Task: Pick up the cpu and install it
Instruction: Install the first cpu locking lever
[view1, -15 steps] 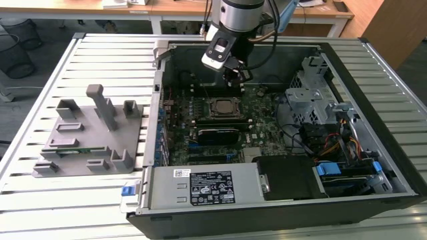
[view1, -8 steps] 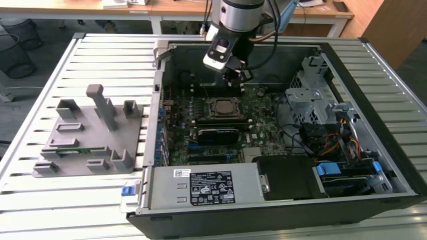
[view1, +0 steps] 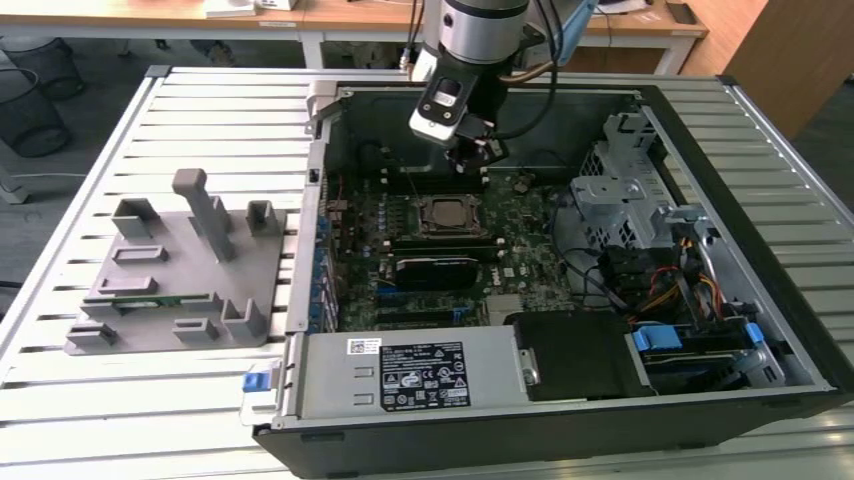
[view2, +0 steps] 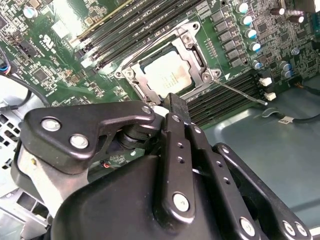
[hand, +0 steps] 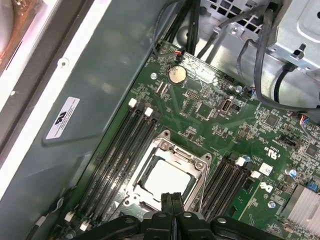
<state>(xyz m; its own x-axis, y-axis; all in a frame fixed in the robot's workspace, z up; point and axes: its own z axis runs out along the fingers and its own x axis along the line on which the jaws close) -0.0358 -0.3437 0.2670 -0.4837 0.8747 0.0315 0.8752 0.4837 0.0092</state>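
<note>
The cpu (hand: 167, 180) is already seated in the socket (hand: 172, 142), at the centre of the exterior view. The gripper (view1: 477, 150) is held just above it, jaws pressed together and empty.

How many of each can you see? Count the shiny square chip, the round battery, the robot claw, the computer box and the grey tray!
cpu: 1
coin battery: 1
gripper: 1
computer case: 1
grey tray: 1
Total: 5
</note>
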